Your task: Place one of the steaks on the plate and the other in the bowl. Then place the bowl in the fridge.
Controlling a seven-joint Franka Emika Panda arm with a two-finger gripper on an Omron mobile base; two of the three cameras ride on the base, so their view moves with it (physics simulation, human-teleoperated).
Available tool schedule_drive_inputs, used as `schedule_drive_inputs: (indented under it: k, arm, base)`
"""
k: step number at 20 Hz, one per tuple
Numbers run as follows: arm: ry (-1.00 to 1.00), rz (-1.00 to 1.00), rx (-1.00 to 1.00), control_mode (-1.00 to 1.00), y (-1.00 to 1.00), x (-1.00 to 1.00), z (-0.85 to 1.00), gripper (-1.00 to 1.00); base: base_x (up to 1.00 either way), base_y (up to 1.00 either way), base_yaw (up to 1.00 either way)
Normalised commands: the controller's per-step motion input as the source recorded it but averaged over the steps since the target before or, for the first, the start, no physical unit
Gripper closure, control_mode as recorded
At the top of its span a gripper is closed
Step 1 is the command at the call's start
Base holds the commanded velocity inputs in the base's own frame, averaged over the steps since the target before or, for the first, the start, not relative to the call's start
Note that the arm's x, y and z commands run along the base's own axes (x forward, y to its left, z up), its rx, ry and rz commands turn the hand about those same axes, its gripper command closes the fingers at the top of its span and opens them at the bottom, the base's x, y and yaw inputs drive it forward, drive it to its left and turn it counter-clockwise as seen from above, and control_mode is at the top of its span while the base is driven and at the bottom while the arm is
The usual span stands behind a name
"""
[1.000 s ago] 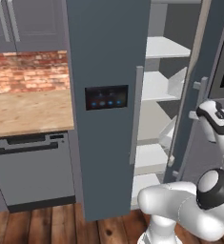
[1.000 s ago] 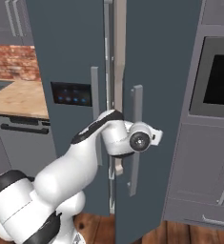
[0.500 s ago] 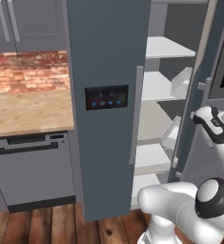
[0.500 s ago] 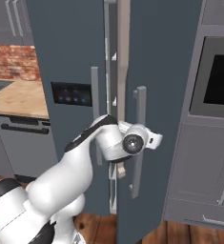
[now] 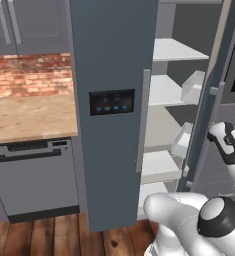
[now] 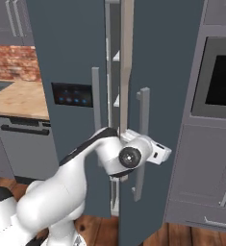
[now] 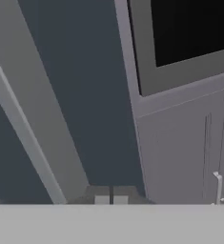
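Fridge [image 5: 111,75]: the tall slate-blue unit stands straight ahead of the base, its left door shut and its right door [image 6: 157,96] swung partly out. The shut door carries a black panel of small blue lights [image 5: 112,102] and a long silver handle [image 5: 143,120] along its inner edge. Through the gap, from the left base view, white shelves [image 5: 164,90] show one above another, with pale door bins [image 5: 193,85] hanging on the inside of the open door. From the right base view the open door shows its outer face, with its own silver handle [image 6: 142,139] running down it.

The white arm [image 6: 85,168] reaches up across the front of the open door, its hand lying against that door by the handle. In the hand view the claw [image 7: 111,199] has its two pale grey tips pressed together, closed with nothing between them, pointing at the blue door face.

Left of the fridge a wooden tabletop [image 5: 31,117] sits under a brick wall [image 5: 29,75], with a grey dishwasher [image 5: 34,177] beneath it. Right of the fridge a dark-glass oven [image 6: 219,77] is built into grey cabinets [image 6: 206,178]. The floor [image 5: 54,240] is dark wood boards.
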Motion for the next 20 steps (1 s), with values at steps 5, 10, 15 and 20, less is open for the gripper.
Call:
schedule_drive_inputs:
  k: [5,10,15,20]
  arm:
    - [0.00,-0.14,0.00,-1.00,-0.20,-0.31,0.00,1.00]
    - [0.00,-0.14,-0.02,-1.00,0.11,-0.31,0.11,-1.00]
    - [0.00,0.00,-0.15,-1.00,0.39,-0.13,0.41,-1.00]
    - [0.05,0.00,-0.21,-1.00,0.52,-0.04,0.44,-1.00]
  base:
    - [0.00,0.00,0.00]
    - [0.00,0.00,0.00]
    - [0.00,0.00,0.00]
    - [0.00,0.00,0.00]
